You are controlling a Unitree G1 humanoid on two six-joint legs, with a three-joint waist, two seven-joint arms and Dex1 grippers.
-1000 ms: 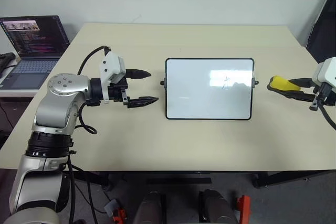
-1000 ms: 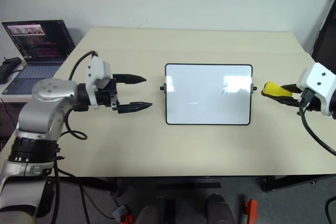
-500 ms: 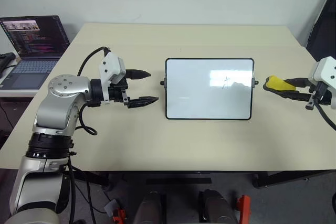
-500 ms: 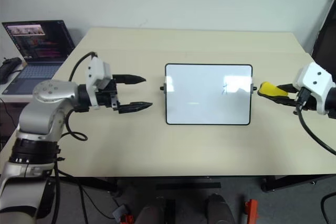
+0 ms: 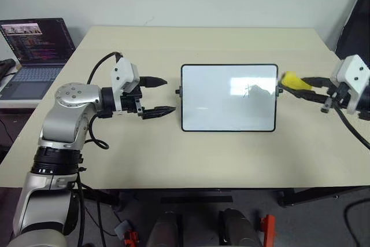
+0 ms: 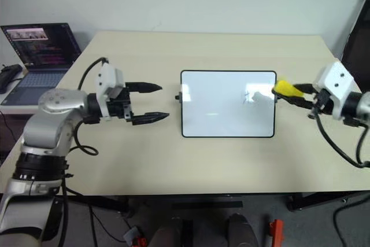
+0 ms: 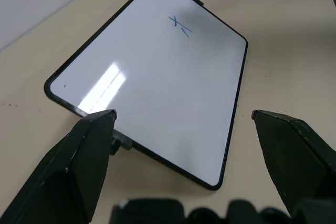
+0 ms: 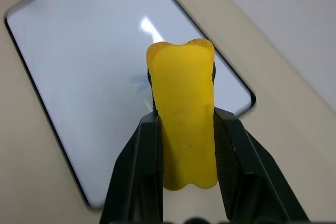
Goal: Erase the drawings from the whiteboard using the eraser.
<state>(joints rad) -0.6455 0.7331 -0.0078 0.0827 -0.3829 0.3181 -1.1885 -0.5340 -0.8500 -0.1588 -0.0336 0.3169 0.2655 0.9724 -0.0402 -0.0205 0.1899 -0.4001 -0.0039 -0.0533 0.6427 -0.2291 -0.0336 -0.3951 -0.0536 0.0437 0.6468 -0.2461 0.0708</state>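
The whiteboard (image 5: 214, 105) lies flat in the middle of the table, black-framed with a small knob on each side. One of the drawings, a small cross-like mark (image 5: 250, 90), sits in its upper right part; in the left wrist view it reads as a blue x (image 7: 180, 24). My right gripper (image 5: 300, 83) is shut on the yellow eraser (image 5: 291, 80), whose tip hangs over the board's right edge, just right of the mark. In the right wrist view the eraser (image 8: 184, 124) covers most of that mark. My left gripper (image 5: 170, 95) stands open just left of the board, holding nothing.
An open laptop (image 5: 34, 44) sits on a side surface at the far left. A dark panel (image 5: 355, 21) stands past the table's right far corner. Bare tabletop (image 5: 191, 44) surrounds the board on all sides.
My right gripper has carried the eraser leftward from the table's right side to the board's right edge. The left arm has stayed put.
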